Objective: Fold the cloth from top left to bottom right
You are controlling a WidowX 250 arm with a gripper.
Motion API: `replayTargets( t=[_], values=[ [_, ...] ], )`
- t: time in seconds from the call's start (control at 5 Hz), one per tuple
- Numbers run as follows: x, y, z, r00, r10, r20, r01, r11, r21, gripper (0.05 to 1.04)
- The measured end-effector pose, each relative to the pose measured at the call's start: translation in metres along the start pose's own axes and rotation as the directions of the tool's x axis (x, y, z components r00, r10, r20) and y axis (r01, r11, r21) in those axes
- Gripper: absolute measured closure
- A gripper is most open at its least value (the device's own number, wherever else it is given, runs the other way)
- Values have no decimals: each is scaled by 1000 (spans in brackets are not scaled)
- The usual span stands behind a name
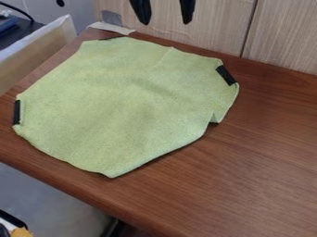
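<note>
i'm seeing the cloth lying on the left part of the tabletop, a panel standing behind, tape lying at the far-left corner.

The robot's black gripper hangs at the top edge of the camera view, near the middle of its width. Its two fingers point downward, spread well apart and narrowing toward their tips. The one on the picture's left slants slightly inward and ends just a touch lower; the other hangs almost upright.
</note>
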State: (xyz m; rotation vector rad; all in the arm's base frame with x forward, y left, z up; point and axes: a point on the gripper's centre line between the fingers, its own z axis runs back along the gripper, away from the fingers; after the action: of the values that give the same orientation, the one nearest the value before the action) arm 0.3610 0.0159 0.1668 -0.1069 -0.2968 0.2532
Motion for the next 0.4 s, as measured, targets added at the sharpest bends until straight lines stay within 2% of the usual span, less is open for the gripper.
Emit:
replayTargets(
  t=[0.2, 0.4],
  values=[
    [-3, 2, -13, 999, -4, -42, 4, 1000, 7, 83],
    [8, 23, -26, 993, -67, -99, 71, 997, 41, 83]
  ],
)
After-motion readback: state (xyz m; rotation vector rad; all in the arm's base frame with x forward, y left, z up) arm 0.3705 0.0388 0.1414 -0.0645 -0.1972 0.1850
